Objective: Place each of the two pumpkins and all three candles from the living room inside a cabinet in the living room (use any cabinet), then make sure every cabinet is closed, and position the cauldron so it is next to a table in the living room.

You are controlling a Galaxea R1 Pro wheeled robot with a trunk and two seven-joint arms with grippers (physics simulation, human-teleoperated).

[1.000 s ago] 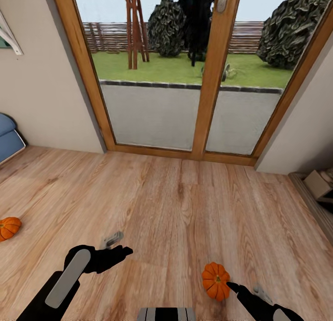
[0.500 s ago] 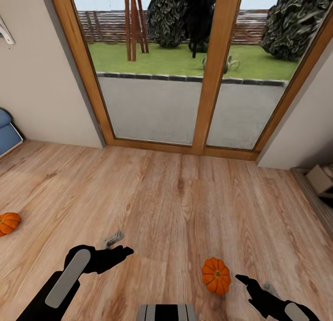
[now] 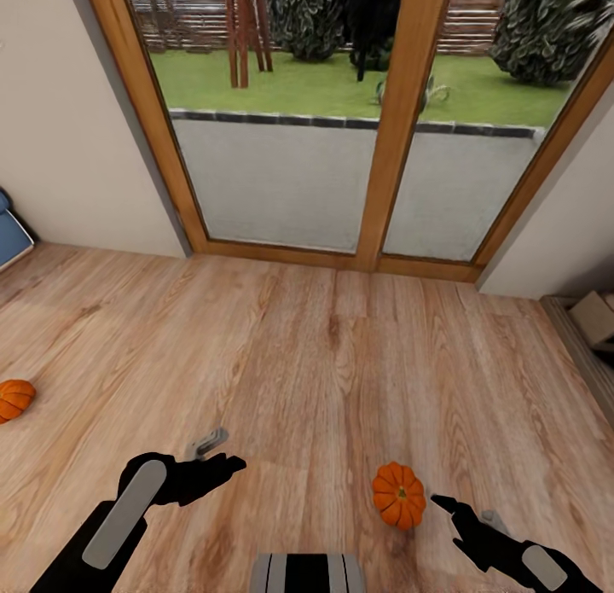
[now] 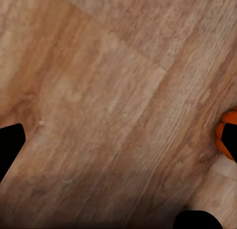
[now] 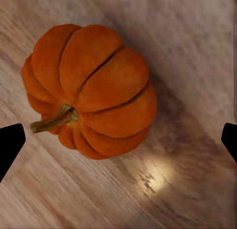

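Observation:
One orange ribbed pumpkin (image 3: pixel 398 495) lies on the wooden floor just in front of my base. My right gripper (image 3: pixel 465 512) hovers close to its right side, open and holding nothing. In the right wrist view the same pumpkin (image 5: pixel 89 90) shows large with its stem sideways, and the right gripper (image 5: pixel 118 140) has its black fingertips (image 5: pixel 10 145) spread wide apart. A second pumpkin (image 3: pixel 13 399) rests on the floor at the far left. My left gripper (image 3: pixel 220 454) stands open above bare floor. In the left wrist view the near pumpkin (image 4: pixel 223 137) peeks in behind a fingertip.
Tall glass patio doors in a wooden frame (image 3: pixel 394 149) stand straight ahead, with grey walls on both sides. A blue cushion (image 3: pixel 10 235) shows at the left edge. A pale box on a low shelf (image 3: pixel 597 320) sits at the right edge. Wooden floor (image 3: pixel 324 345) lies open between.
The camera has tilted down, so the whole scene slid upward. My right gripper has drawn slightly to the right, off the near pumpkin's side. The left arm keeps its pose.

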